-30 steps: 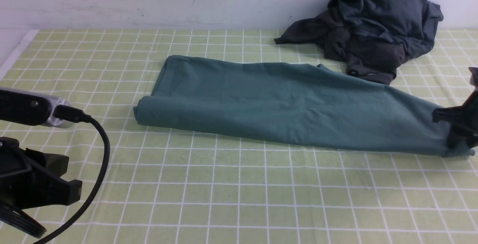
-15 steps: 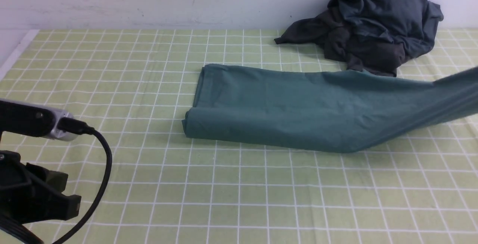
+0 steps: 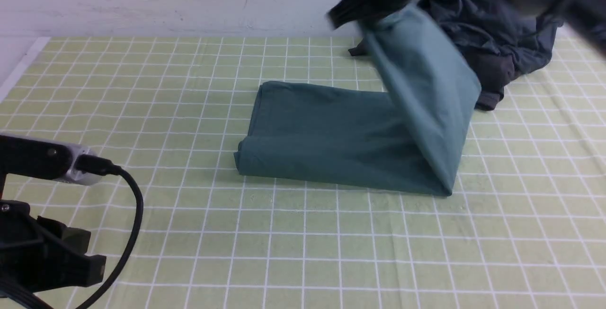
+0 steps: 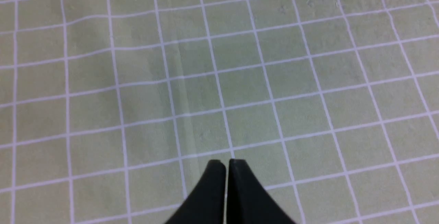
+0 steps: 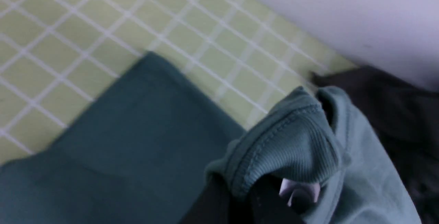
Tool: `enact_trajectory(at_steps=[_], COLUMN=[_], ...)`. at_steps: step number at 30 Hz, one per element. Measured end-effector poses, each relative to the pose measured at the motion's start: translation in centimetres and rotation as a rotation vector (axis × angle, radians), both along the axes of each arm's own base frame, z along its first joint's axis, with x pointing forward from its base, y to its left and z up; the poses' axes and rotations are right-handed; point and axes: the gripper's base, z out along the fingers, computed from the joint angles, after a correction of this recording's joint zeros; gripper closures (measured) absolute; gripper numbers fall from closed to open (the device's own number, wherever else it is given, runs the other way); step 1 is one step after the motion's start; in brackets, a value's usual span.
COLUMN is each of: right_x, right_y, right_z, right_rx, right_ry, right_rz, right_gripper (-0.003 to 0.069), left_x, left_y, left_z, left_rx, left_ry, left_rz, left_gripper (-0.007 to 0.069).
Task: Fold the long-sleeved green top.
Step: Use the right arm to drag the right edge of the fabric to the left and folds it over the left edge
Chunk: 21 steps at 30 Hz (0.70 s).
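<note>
Green long-sleeved top [image 3: 331, 143], soft teal cotton with a ribbed edge, runs from the table up into our black right gripper [image 5: 240, 200], and we have that ribbed end pinched with the jaws closed on it. Below the gripper, the raised part hangs in a slanting, blurred sheet, while the rest lies folded over on the green table with pale grid lines [image 3: 303, 242], stretching away toward our left side. Beyond that hanging cloth, the dark charcoal-grey heap of garments [image 3: 516, 39] sits near the far edge, partly hidden by our right arm and the lifted fabric. Over on our side of the top, well apart from it, our black left gripper [image 4: 228, 189] has its fingertips together, shut, with nothing between them, and bare gridded table shows under it. Behind everything we see the plain whitish wall [image 3: 189, 1].
</note>
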Motion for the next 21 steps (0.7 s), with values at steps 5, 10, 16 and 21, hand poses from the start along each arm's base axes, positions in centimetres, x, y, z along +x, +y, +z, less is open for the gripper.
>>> enact_trajectory(at_steps=[5,10,16,21], right_x=[-0.5,-0.5,-1.2,-1.3], right_y=[7.1,9.3,9.0,6.4], right_z=[-6.9,-10.7,-7.6,-3.1], right_rx=[-0.049,-0.073,-0.019,-0.027], right_ry=[0.059,0.111,0.090,0.056], right_rz=[0.125,0.152,0.152,0.117], right_gripper=[0.0639,0.0489,0.0312,0.0320], left_x=[-0.2,-0.1,-0.1,-0.1], left_y=[-0.1,-0.1,-0.1,-0.1], left_z=[-0.6,-0.5,-0.5,-0.5], left_rx=[-0.020,-0.027,-0.028,-0.029], left_ry=[0.021,0.010,0.009,0.008], left_rz=[0.004,0.007,0.007,0.007], left_gripper=[0.0628,0.0628,0.0628,0.0628])
